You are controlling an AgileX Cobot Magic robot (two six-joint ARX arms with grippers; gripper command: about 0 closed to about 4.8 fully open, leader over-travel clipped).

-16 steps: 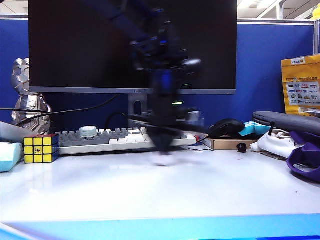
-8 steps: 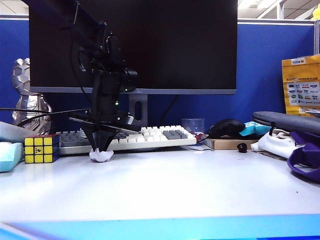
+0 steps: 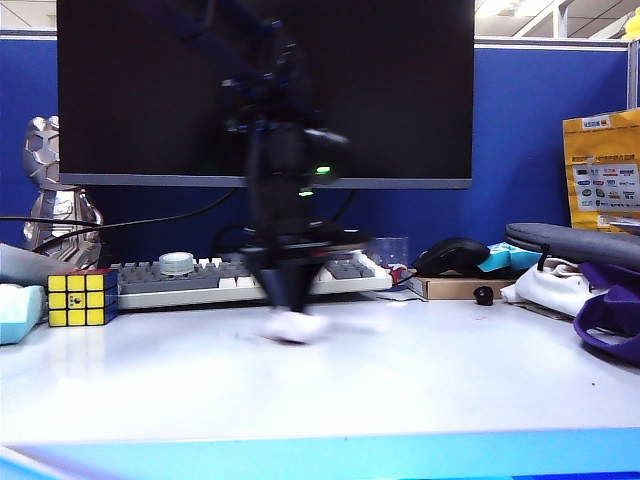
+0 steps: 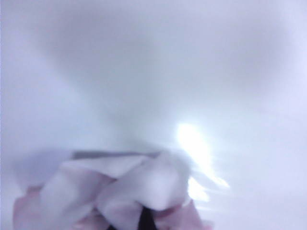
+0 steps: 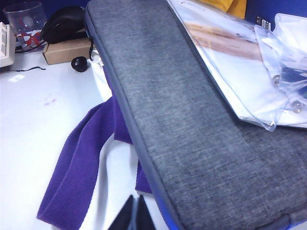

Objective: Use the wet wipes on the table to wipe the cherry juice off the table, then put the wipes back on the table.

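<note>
A: White and crumpled, faintly pink at the folds: that is the small wrinkled sheet of wet wipes [image 4: 120,191], and in the left wrist view it fills the space right at the tips of the left gripper [image 4: 144,221].

B: So the left pincer has hold of it?

A: Yes. Its jaws are closed tight on the wad, pointing down, with the wad pressed onto the wide white glossy table [image 3: 420,380]. In the exterior view the left gripper [image 3: 288,305] is a dark blur and the wet wipes [image 3: 292,326] a pale smear directly under its tips.

B: What lies around that pincer?

A: Just behind it sits the white and grey keyboard [image 3: 190,280], and above and behind it the big black monitor [image 3: 400,90]. Off to its left side in that view stands a multicoloured puzzle cube [image 3: 82,297].

B: And the cherry juice?

A: A tiny reddish-purple smudge of cherry juice [image 5: 50,100] shows on the white top in the right wrist view, well apart from the right gripper [image 5: 134,215]. It lies near a small black round ball [image 5: 79,63].

B: The right pincer's state?

A: Its two dark fingertips meet, closed on nothing. Just beside them lie a purple woven strap [image 5: 76,167] and a grey fabric case [image 5: 192,120].
</note>
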